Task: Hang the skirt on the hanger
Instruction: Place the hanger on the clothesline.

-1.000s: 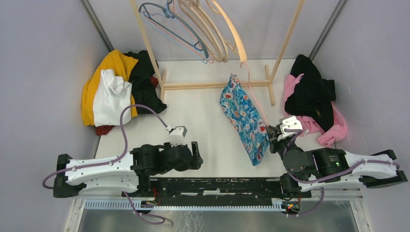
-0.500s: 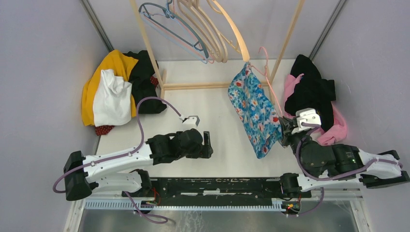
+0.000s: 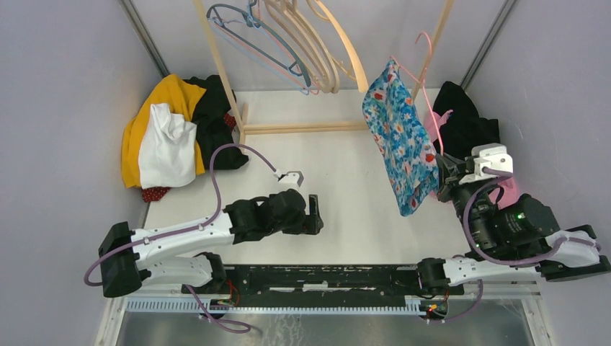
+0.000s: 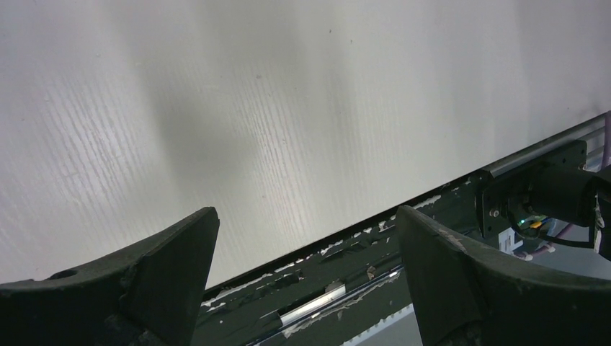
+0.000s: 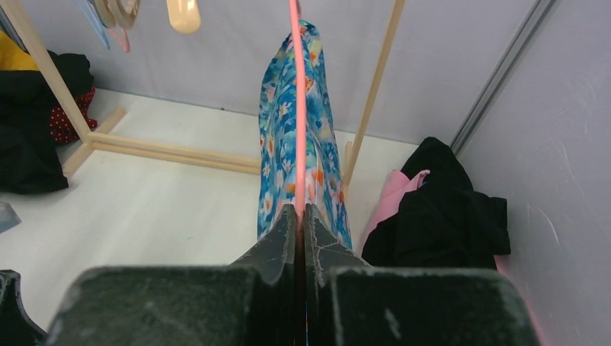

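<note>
A: Place of the flowered skirt (image 3: 403,148)?
B: Upper right of the top view. Hangs draped on the thin pink hanger (image 5: 296,108), raised above the white counter (image 3: 339,173). Runs from beside the right post of the wooden rack (image 3: 220,79) down toward the middle right of the frame.

A: Held by what?
B: By the right end effector (image 5: 300,213), clenched on the pink wire at its lower end. In the right wrist view, both tips pressed together with the wire between, and the skirt directly beyond.

A: And the left end effector (image 4: 306,238)?
B: Released, jaws wide apart, nothing between. Hovers low over bare counter in the lower middle of the top view, well apart from the skirt.

A: Around all this?
B: More hangers (image 3: 302,50) on the rack rail at the top centre. Yellow, white and black clothes pile (image 3: 169,137) at the left edge. Another black and pink pile (image 3: 468,133) at the right edge, just behind the right arm.
</note>
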Controlling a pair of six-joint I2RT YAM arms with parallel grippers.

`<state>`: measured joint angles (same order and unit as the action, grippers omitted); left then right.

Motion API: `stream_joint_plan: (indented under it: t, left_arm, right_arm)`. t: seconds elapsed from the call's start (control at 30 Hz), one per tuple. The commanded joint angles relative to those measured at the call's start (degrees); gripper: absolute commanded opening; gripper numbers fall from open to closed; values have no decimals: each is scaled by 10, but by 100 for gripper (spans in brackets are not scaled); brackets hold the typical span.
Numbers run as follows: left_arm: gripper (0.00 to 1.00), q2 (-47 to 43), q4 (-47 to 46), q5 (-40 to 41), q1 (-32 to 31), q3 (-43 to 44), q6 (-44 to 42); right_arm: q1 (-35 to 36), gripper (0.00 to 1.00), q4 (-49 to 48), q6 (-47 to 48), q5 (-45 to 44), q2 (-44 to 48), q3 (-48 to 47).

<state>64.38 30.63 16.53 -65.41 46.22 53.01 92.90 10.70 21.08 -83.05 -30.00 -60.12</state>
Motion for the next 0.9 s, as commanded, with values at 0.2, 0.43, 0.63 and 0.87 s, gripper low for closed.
stream_joint_plan:
  t: [0.2,0.43,0.63,0.87]
  left_arm:
    - [99,8,-56,-22,2,-21,-12]
    - [99,-2,-53,-22,1,-27,-8]
    - [99,-18,-45,-21,1,-31,-11]
    - [99,-51,-32,-15,2,-41,-12]
  right_arm:
    - [2,2,-200,213,60,-112,-123]
    - [-49,2,-184,227,88,-199,-211]
    - [-192,1,2,61,148,-281,-303]
    - [-382,1,149,-129,325,-329,-351]
